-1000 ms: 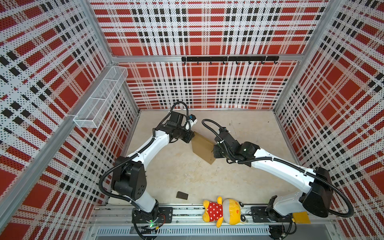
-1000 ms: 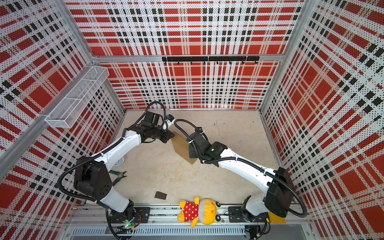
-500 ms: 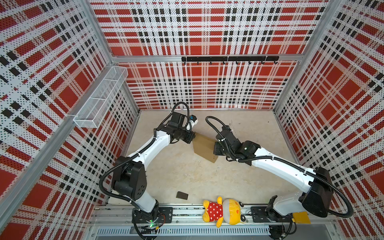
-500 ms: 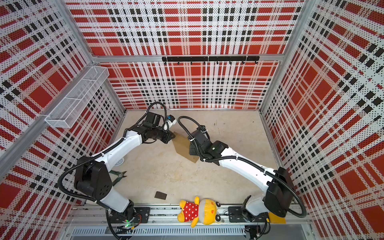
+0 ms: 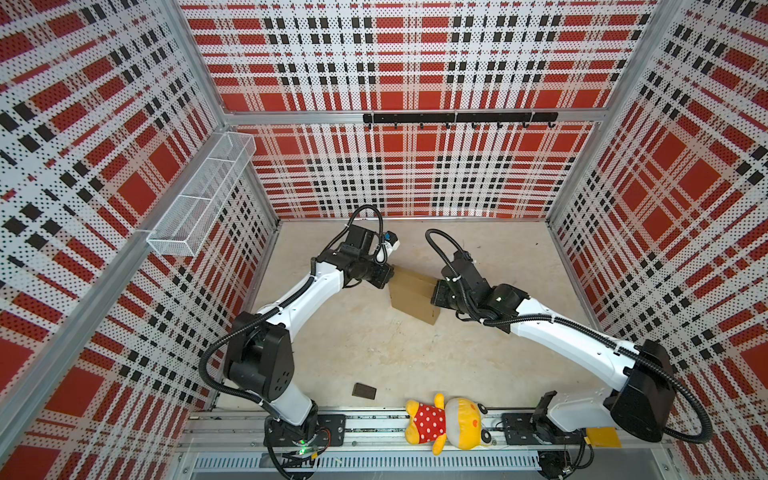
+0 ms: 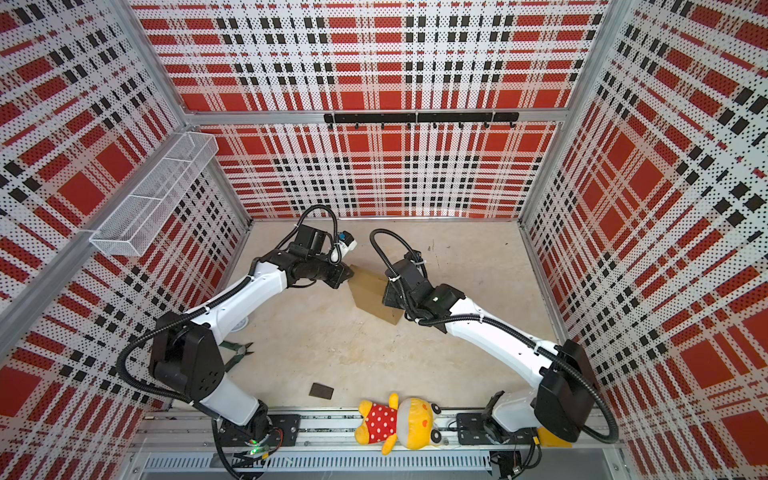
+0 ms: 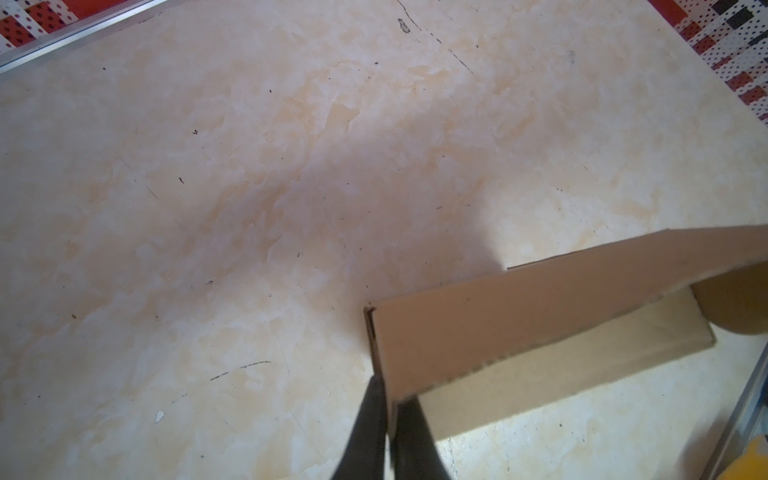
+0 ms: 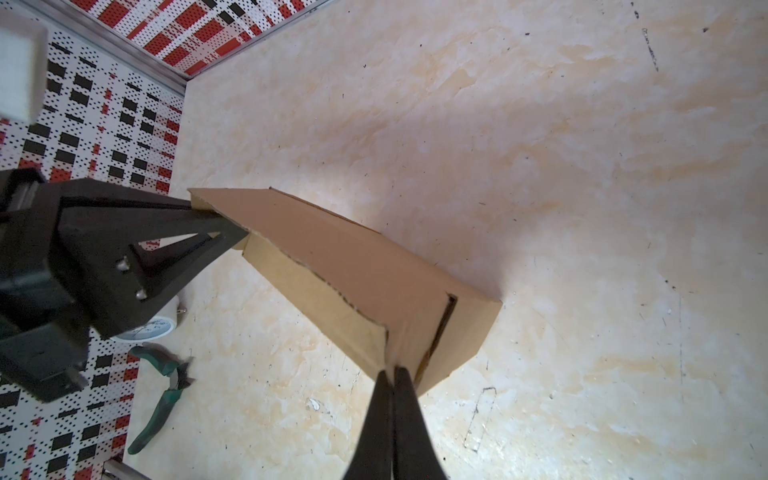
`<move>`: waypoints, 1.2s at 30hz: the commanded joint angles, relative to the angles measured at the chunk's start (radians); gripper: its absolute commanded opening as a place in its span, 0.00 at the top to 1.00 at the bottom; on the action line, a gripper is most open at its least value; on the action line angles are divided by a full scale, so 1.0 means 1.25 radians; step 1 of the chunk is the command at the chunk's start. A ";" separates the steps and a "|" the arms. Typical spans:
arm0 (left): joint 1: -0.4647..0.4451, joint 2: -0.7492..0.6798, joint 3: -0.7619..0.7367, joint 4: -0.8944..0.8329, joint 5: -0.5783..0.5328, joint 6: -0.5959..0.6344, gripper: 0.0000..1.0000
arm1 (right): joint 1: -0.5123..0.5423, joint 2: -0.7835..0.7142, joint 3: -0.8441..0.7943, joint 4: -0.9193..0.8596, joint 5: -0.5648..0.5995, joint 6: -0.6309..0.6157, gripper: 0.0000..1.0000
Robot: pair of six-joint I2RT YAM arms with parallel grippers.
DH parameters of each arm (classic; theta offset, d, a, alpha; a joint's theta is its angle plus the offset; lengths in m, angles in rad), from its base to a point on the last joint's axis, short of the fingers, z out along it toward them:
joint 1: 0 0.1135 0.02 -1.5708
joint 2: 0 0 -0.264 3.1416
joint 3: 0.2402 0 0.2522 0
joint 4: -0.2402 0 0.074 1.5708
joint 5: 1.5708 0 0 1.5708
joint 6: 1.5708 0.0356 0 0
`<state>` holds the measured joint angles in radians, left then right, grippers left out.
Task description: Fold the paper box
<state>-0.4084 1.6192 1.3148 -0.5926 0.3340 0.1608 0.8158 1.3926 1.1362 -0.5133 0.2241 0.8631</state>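
**Paper box nearly formed, lid held up by two corners**

The paper box (image 5: 413, 297) is held in the air above the middle of the scuffed, marbled beige tabletop (image 5: 374, 353), its walls apparently up. The left gripper (image 7: 390, 395) and right gripper (image 8: 392, 372) each pinch a corner of the raised lid, which has yet to be closed and tucked. Green pliers (image 6: 237, 353) lie by the left edge, a dark block (image 5: 364, 390) and plush toy (image 5: 446, 424) at the front. Plaid perforated walls (image 5: 415, 62) carry a wire basket (image 5: 199, 199) and hook rail (image 5: 457, 117).
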 commanded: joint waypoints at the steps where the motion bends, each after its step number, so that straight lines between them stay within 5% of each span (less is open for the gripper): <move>1: -0.016 0.019 -0.003 -0.020 0.014 -0.001 0.91 | -0.002 -0.021 -0.011 0.066 -0.013 0.024 0.96; 24: -0.021 0.028 0.010 -0.023 0.008 0.002 0.90 | -0.002 -0.011 -0.093 0.112 -0.006 0.037 0.97; 36: 0.002 -0.006 0.021 -0.034 0.019 -0.003 0.75 | -0.001 0.012 -0.096 0.117 0.000 0.036 0.98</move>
<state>-0.4149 1.6299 1.3174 -0.5949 0.3374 0.1627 0.8120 1.3804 1.0317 -0.3805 0.2329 0.8909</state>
